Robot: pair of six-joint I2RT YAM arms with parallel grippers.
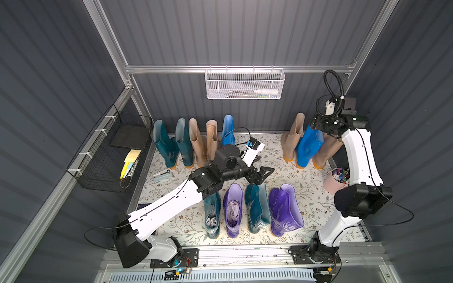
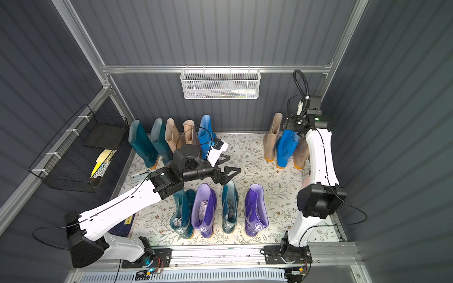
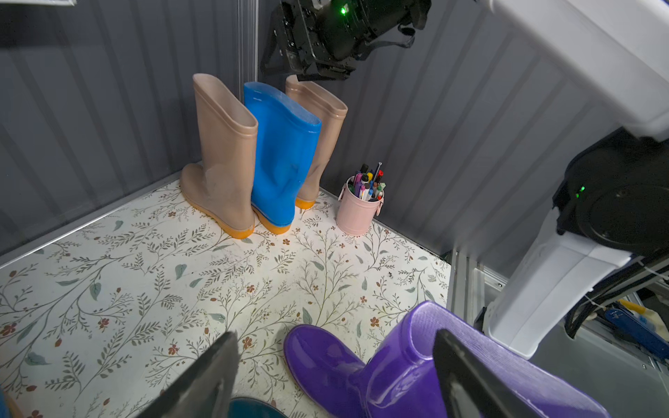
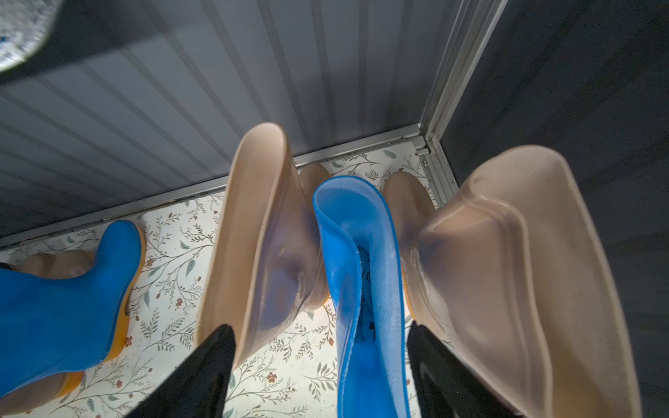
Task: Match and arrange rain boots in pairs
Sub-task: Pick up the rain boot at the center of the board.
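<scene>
Rain boots [image 1: 257, 208] standing on the table [image 1: 294, 176]. Straddling the bright blue boot [image 4: 362, 253] with the right hand [image 4: 320, 327], fingers apart; touching it on both sides, beige boots [image 4: 253, 235] in the far right corner. Hovering the left hand [image 3: 335, 338], spread and empty, above the front row of teal boots [image 1: 212, 213] and purple boots [image 1: 232, 210]. Standing at the back left: teal pair [image 1: 174, 144], beige pair [image 1: 204, 142], second blue boot [image 1: 228, 129].

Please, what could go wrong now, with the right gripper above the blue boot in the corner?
The blue boot stands pressed between two beige boots, so lifting it with the open right gripper may tip them. The right arm is near the pink pen cup and might knock it.
</scene>
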